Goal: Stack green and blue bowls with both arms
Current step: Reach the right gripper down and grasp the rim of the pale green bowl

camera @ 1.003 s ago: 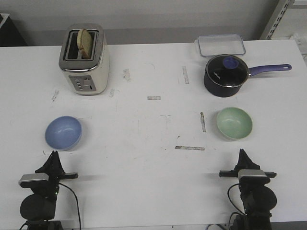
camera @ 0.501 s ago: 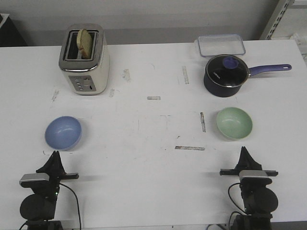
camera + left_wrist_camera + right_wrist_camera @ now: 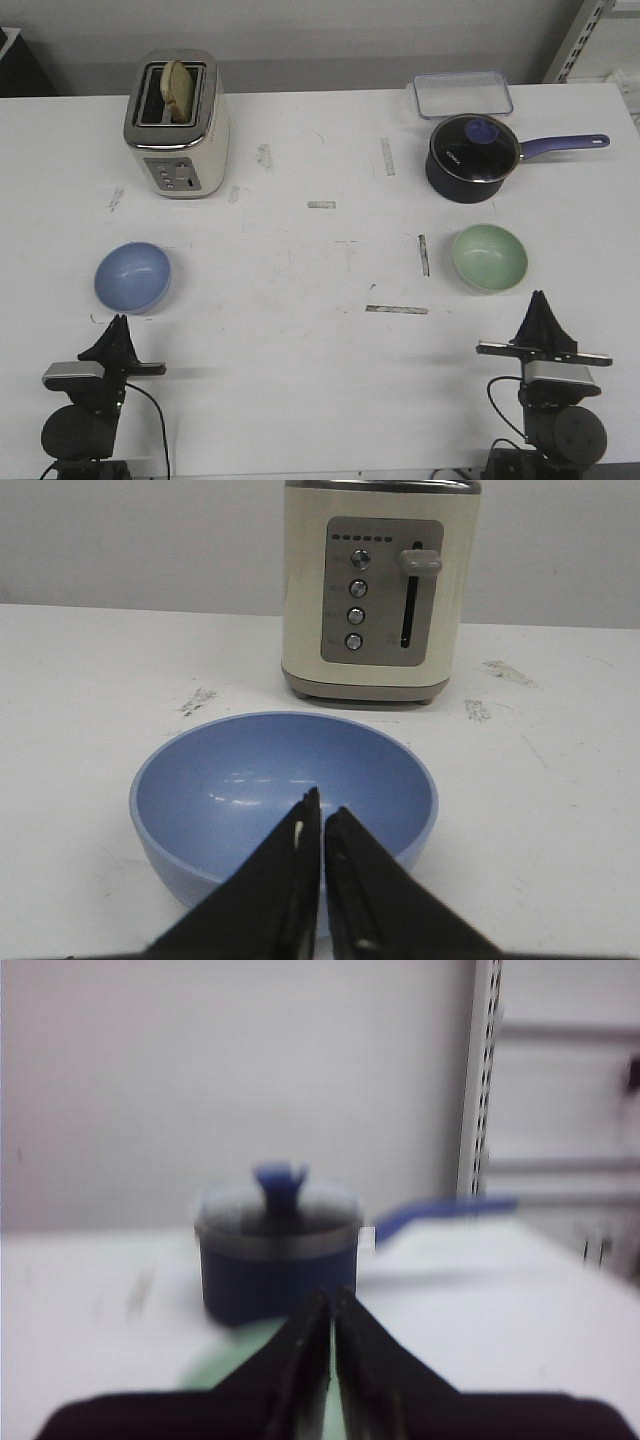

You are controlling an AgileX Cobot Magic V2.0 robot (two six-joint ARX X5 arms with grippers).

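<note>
The blue bowl sits on the white table at the front left; it fills the lower middle of the left wrist view. The green bowl sits at the front right, mostly hidden behind the fingers in the blurred right wrist view. My left gripper is shut and empty, just short of the blue bowl's near rim; it also shows in the left wrist view. My right gripper is shut and empty, a little right of and nearer than the green bowl; it also shows in the right wrist view.
A cream toaster with a bread slice stands at the back left. A dark navy saucepan with a purple handle stands behind the green bowl, with a clear lidded box behind it. A metal shelf upright stands off the table's right.
My right arm has moved to the right and risen, its tip now closer to the green bowl's right side. The left arm and both bowls have not moved.
</note>
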